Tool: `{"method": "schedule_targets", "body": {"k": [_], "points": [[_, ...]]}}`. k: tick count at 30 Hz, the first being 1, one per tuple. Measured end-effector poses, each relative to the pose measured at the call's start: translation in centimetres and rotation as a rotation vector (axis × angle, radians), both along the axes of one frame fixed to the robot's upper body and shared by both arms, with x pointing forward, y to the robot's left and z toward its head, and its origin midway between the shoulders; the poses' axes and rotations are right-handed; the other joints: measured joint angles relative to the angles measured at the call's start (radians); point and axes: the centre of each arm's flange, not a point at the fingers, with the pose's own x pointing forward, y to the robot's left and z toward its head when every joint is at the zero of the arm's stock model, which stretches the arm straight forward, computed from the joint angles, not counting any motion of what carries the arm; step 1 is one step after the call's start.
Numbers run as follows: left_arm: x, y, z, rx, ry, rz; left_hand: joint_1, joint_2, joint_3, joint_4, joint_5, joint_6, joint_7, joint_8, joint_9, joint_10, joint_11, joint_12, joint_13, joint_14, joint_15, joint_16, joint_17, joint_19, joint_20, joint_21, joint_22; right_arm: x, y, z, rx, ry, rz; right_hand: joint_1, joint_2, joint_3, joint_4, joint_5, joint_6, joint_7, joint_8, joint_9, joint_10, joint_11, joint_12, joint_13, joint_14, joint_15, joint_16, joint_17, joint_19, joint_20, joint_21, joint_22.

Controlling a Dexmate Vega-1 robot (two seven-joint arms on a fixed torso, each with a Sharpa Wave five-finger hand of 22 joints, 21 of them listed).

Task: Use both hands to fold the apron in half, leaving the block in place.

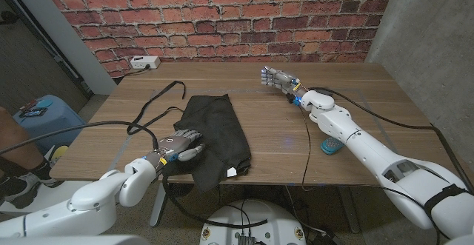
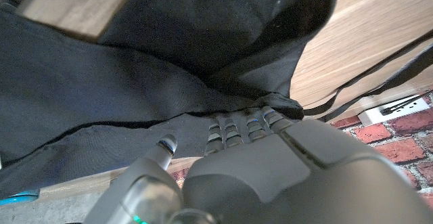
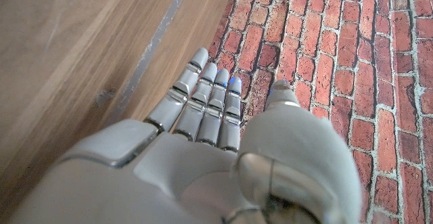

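Roughly folded, the black cloth apron (image 1: pixel 215 136) lies rumpled on the left half of the pale wooden table (image 1: pixel 274 119), its soft matte fabric creased into ridges and its thin black straps (image 1: pixel 159 106) curling away over the wood toward the far left corner. The robot's grey, hard-shelled left hand (image 1: pixel 181 146) sits on the apron's near left edge; in the left wrist view its fingers (image 2: pixel 247 126) rest open against a bunched fold of the cloth without gripping it. A plain wooden block (image 2: pixel 74 11) with squared edges shows in that same view, lying on the dark fabric. Well apart from the apron, the right hand (image 1: pixel 275 78) hangs over the far middle of the table, grasping nothing, its smooth jointed fingers (image 3: pixel 206 95) stretched out straight and close together. A small teal object (image 1: pixel 329 146) lies on the table beside the right forearm, partly hidden by it. A thin black cable (image 1: pixel 305 152) trails down the table's near right part. Behind the table stands a rough red brick wall (image 1: pixel 222 15), and a white power strip (image 1: pixel 144 63) rests at the table's far left edge.
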Motion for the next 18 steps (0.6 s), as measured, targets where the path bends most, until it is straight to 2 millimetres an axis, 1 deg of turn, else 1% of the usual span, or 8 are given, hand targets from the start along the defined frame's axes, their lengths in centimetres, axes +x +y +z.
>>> {"method": "schedule_targets", "body": {"k": [4,10,13,15,18], "points": [[-0.2,0.0,0.1,-0.006,-0.008,-0.003,0.000,0.000,0.000,0.000,0.000,0.000,0.000,0.000,0.000,0.000,0.000,0.000,0.000,0.000,0.000,0.000,0.000,0.000,0.000,0.000,0.000,-0.1,-0.2,-0.2,0.008,0.001,-0.004,-0.004,-0.004,0.003,0.003,0.000,-0.001,0.002,0.000,0.000,0.000,0.000,0.000,-0.003,-0.001,-0.001,0.000,0.000,-0.003,0.003,0.000,0.000],[-0.3,0.3,0.5,-0.028,-0.024,-0.002,0.000,0.000,0.003,0.003,0.000,0.000,0.000,0.000,0.000,0.000,0.000,0.000,0.000,0.000,0.000,0.000,-0.002,0.000,0.000,0.000,0.000,-0.2,-0.4,-0.7,0.028,0.007,-0.003,-0.008,0.000,0.003,0.003,0.000,-0.001,0.002,0.000,0.000,0.000,0.000,0.000,-0.007,-0.001,-0.001,0.000,-0.005,-0.003,0.003,-0.009,0.000],[-0.3,0.4,0.7,-0.035,-0.031,-0.002,0.000,0.000,0.003,0.003,0.000,0.000,0.000,0.000,0.000,0.000,0.000,0.000,0.000,0.000,0.000,0.000,-0.002,0.000,0.000,0.000,0.000,-0.2,-0.4,-1.0,0.040,0.009,-0.001,-0.008,0.000,0.003,0.003,0.000,-0.001,0.002,0.000,0.000,-0.005,0.005,0.000,-0.008,-0.001,-0.001,0.000,-0.010,-0.003,0.003,-0.009,0.000],[-0.3,0.4,0.8,-0.044,-0.035,-0.006,0.000,0.000,0.003,0.003,0.000,0.000,0.000,0.000,0.000,0.000,0.000,0.000,0.000,0.000,0.000,0.000,-0.002,0.000,0.000,0.000,0.000,-0.2,-0.5,-1.2,0.046,0.010,-0.001,-0.007,-0.007,0.003,0.003,0.000,-0.001,0.002,0.000,0.000,-0.005,0.005,0.000,-0.008,-0.003,0.001,0.000,-0.014,-0.003,0.003,-0.009,0.000],[-0.3,0.4,1.1,-0.052,-0.043,-0.009,0.000,0.000,0.003,0.003,0.000,0.000,0.000,0.000,0.000,0.000,0.000,0.000,0.000,0.000,0.000,0.000,-0.002,0.000,0.000,0.000,0.000,-0.3,-0.5,-1.4,0.055,0.009,0.000,-0.008,-0.008,0.003,0.002,0.000,-0.001,0.002,0.000,0.000,-0.012,0.002,0.000,-0.012,-0.010,0.000,0.000,-0.014,-0.011,0.003,-0.014,0.000]]}}
